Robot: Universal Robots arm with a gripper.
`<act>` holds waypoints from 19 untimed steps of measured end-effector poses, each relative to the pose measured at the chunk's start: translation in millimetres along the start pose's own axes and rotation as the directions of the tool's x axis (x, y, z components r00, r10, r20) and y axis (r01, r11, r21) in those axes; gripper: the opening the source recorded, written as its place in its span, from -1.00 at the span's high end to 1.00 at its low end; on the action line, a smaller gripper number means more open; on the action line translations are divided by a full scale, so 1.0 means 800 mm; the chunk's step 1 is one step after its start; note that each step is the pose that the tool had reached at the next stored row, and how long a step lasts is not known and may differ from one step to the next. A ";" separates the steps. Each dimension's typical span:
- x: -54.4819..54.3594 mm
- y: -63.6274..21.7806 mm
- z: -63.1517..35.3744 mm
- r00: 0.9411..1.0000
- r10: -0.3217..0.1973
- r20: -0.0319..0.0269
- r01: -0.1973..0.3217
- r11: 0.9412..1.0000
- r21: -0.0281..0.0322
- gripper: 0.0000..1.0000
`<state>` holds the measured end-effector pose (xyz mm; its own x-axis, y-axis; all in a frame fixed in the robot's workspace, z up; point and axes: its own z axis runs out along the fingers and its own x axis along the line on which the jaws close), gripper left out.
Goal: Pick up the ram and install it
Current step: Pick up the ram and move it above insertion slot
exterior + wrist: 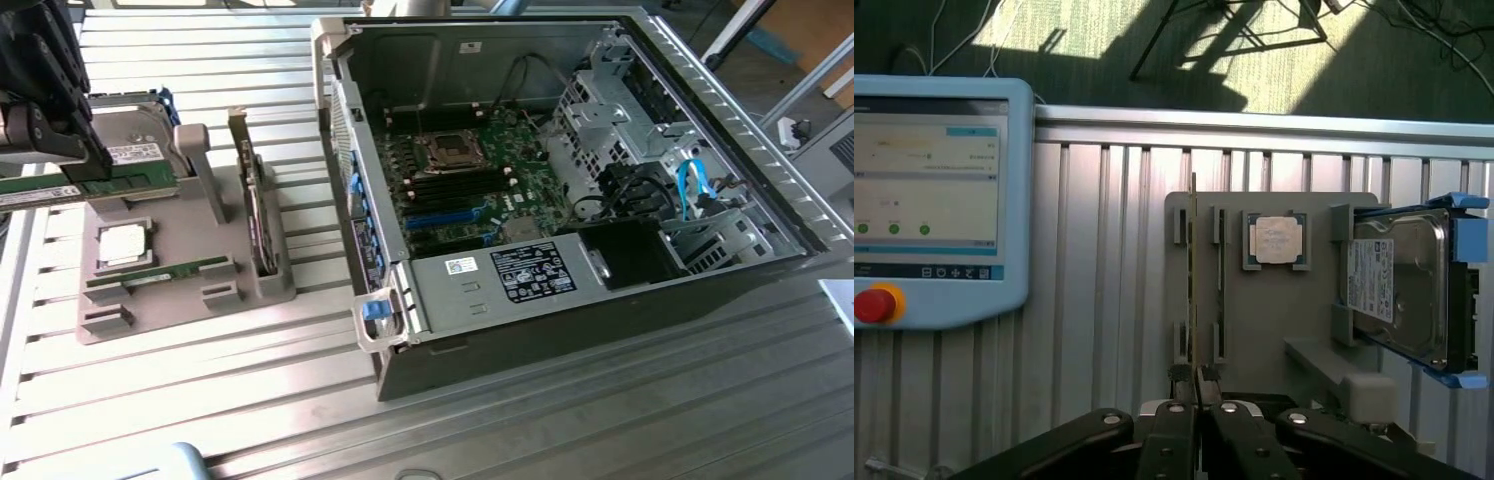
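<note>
Gripper (83, 168) sits at the exterior view's far left, over the far-left end of the grey parts holder (147, 312). The jaws are pressed together on the ram (127, 182), pinching it. The stick hangs lengthwise and clear of the holder, just in front of the hard drive (134, 148).

In the wrist view the gripper (1197, 388) has the ram (1194, 280) edge-on between its fingertips, over the holder's outermost slot.

I see a white sticker at the ram's left end, but I cannot read the print. The hard drive has a white label with fine text that is also illegible.

A second green stick (174, 272) lies in a slot on the holder's near side. The silver processor (123, 245) is seated just beyond it, with no marking that I can read.

The dark expansion card (254, 205) stands on edge at the holder's right.

The open computer case (747, 120) is to the exterior view's right, with the motherboard (454, 190) exposed. The power supply carries a black label (541, 272) and a small white sticker, and the writing is too small to make out.

The wrist view shows a teach pendant (934, 200) with a red button (876, 303). Its screen text is unreadable.
</note>
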<state>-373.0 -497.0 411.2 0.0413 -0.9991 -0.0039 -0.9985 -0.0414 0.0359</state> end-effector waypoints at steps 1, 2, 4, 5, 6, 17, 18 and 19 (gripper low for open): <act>0.000 0.000 0.000 1.000 0.000 0.000 0.000 1.000 0.000 0.76; 0.000 0.000 0.000 1.000 0.000 0.000 0.000 1.000 0.000 0.76; 0.000 0.000 0.000 1.000 0.000 0.000 0.000 1.000 0.000 0.76; 0.000 -0.001 0.000 1.000 0.000 0.000 0.000 1.000 0.000 0.76; 0.000 -0.003 0.000 1.000 0.000 0.000 0.000 1.000 0.000 0.76; 0.002 -0.036 -0.001 1.000 0.000 0.000 0.000 1.000 0.000 0.76; 0.002 -0.040 -0.002 1.000 0.000 0.000 0.000 1.000 0.000 0.76; 0.002 -0.042 -0.002 1.000 0.000 0.000 0.000 1.000 0.000 0.76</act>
<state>-339.0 -497.1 411.3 0.0413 -0.9991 -0.0039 -0.9985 -0.0414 0.0360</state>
